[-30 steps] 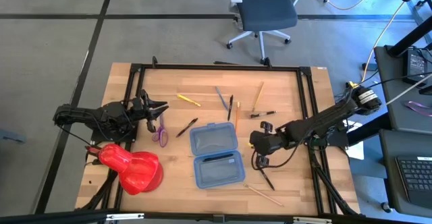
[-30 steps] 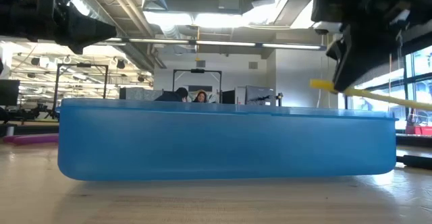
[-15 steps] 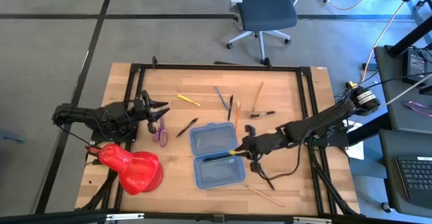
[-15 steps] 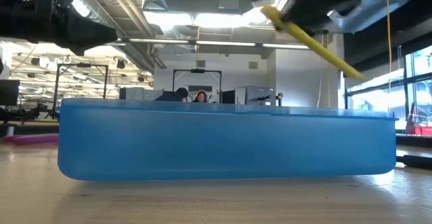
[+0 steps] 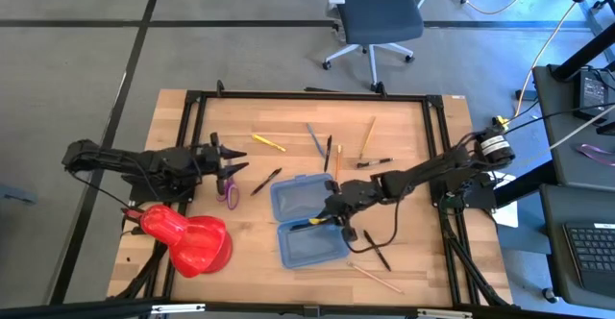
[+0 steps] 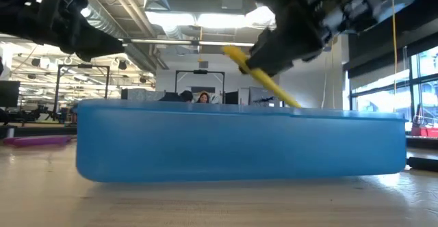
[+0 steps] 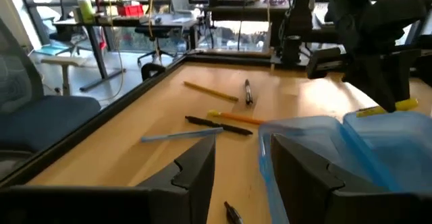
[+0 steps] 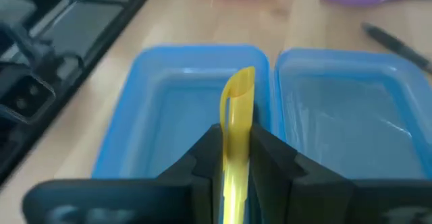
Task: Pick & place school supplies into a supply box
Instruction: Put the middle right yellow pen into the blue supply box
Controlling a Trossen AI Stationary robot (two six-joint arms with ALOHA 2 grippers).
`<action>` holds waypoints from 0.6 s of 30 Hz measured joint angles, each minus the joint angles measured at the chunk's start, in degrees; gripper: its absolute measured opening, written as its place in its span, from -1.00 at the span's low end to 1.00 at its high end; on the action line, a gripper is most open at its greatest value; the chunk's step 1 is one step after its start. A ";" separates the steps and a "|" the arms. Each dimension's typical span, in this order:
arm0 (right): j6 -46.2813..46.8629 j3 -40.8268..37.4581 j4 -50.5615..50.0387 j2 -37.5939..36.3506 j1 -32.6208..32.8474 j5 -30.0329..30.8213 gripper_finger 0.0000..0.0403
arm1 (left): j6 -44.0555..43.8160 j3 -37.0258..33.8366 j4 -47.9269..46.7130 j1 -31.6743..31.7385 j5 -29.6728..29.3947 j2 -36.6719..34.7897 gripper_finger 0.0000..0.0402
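The blue supply box (image 5: 308, 221) lies open, both halves flat on the table. A black pen (image 5: 304, 227) lies in its near half. My right gripper (image 5: 332, 214) is over that half, shut on a yellow pen (image 8: 235, 109). My left gripper (image 5: 234, 170) stands open well above the table left of the box, nothing between its fingers (image 7: 196, 173). Purple scissors (image 5: 229, 190) lie beside it. Several pens and pencils (image 5: 328, 152) lie loose on the table behind the box. My right gripper pinches the yellow pen's shaft (image 8: 235, 140) between its two fingers, which come from the table's right, slanting down. The pen runs along the fingers and its clip end (image 8: 241, 79) sticks out ahead. It is lifted clear, over the box's near half (image 8: 181, 116).
A glossy red object (image 5: 187, 238) sits at the near left. A black pen (image 5: 377, 250) and a wooden pencil (image 5: 377, 278) lie on the table right of the box. A black frame (image 5: 288, 96) borders the table.
My right gripper has travelled toward the table's left with the yellow pen, from right of the box to over its near half, rolling and tipping downward. The pen has swung from lying across the view to pointing at the box. The box has shifted slightly in the low view.
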 joint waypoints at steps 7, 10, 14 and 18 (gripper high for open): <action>-3.16 1.37 0.39 2.57 -1.60 -2.80 -0.66 | -5.68 6.51 -5.92 1.69 -3.14 12.36 -0.33; -4.46 2.49 0.33 3.24 -1.66 -3.68 -0.66 | -8.70 9.59 -8.40 4.29 0.17 17.92 -0.35; -4.62 3.60 0.47 4.61 -1.55 -5.81 -0.66 | -10.07 12.97 -9.59 8.19 6.70 24.78 -0.36; -4.64 3.59 0.21 6.59 -1.63 -5.76 -0.66 | -10.06 15.79 -11.92 11.64 11.30 30.98 -0.36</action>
